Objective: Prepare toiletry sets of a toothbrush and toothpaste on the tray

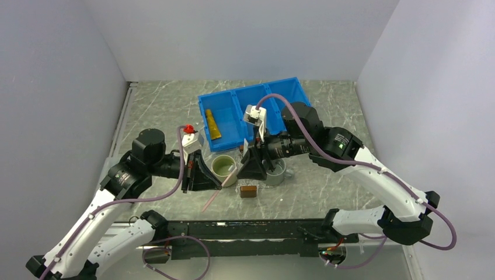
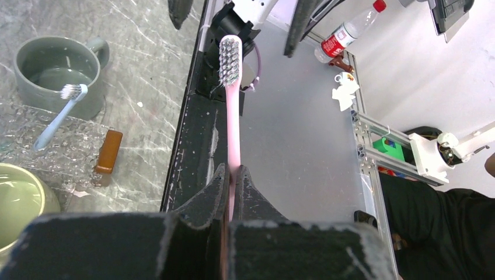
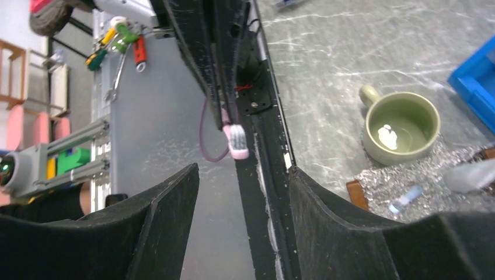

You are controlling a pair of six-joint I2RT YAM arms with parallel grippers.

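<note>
Pinching the pink toothbrush by its handle end, the left fingers hold it bristles-out toward the right gripper. It should be laid flat on the clear tray beside the mugs. The right fingers hang spread.

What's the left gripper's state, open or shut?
Left gripper shut on the toothbrush: wrist view shows the pink handle pinched between its jaws, bristles pointing away.

Robotics lab test cell, plain pale walls boxing in a marble-look table, two white robot arms bolted to a black rail, aluminium framing alongside, hand tools lying loose, water bottle nearby.
</note>
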